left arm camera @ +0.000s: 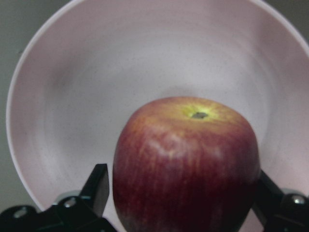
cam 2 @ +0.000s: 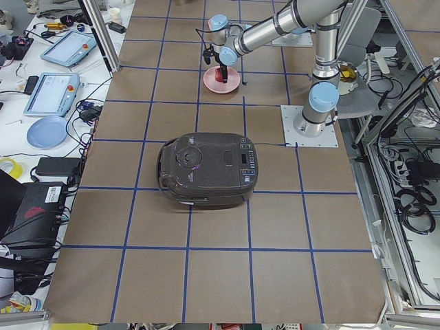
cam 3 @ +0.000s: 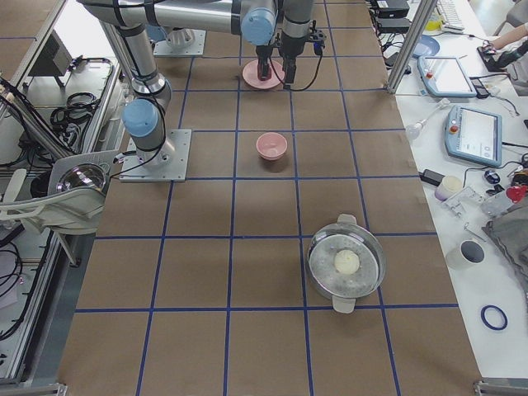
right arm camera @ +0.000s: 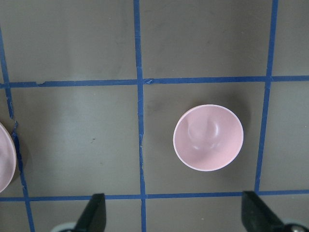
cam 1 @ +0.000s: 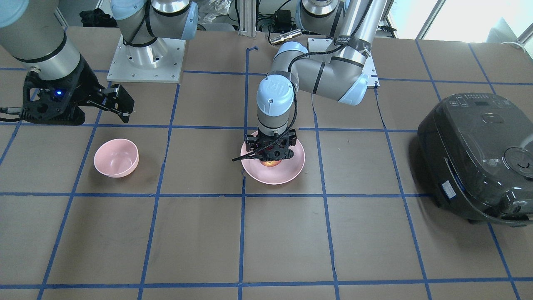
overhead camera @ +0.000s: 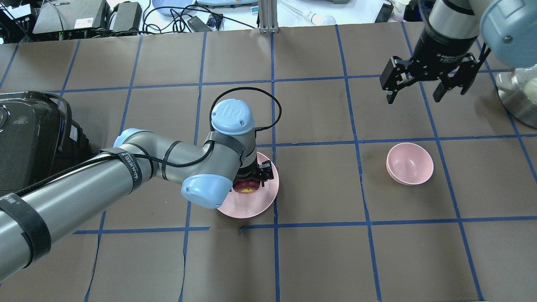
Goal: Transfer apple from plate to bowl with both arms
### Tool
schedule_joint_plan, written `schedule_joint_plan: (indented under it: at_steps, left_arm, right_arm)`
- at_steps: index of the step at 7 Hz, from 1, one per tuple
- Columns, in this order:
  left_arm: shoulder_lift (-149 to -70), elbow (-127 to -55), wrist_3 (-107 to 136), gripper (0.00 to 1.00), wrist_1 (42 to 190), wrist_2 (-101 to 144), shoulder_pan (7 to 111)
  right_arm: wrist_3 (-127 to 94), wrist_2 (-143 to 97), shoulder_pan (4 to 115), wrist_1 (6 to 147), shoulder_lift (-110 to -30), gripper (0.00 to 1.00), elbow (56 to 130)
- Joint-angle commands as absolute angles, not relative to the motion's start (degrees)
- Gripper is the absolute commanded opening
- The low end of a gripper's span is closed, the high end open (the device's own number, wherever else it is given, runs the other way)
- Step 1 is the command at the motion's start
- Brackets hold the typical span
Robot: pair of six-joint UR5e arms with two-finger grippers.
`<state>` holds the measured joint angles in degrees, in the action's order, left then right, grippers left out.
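While the right gripper (overhead camera: 415, 90) hangs wide, the left gripper (left arm camera: 181, 203) straddles the dark-red, yellow-crowned apple (left arm camera: 186, 164).

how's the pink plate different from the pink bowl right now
The plate is wide and shallow; the bowl is smaller and deeper. The plate holds the apple, with the left gripper down over it, fingers on either side; the bowl is empty, with the right gripper open above the table beyond it. Both are pale pink and round.
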<state>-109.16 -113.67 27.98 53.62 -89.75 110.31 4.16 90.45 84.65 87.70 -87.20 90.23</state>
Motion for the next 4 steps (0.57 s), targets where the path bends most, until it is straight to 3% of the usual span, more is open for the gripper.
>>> schedule_joint_plan:
  at_steps: [1,4]
  left_arm:
    - [-108.72,-112.68,27.34,0.02,52.22,-89.74,110.3]
    - [-106.62,-105.06,28.12,0.0,55.35,-86.86,110.13]
  right_arm:
    - [3.87,89.74,84.46,85.26,-87.89,1.0,90.08]
    - [4.82,86.41,84.46,85.95,-88.25,1.0,90.52]
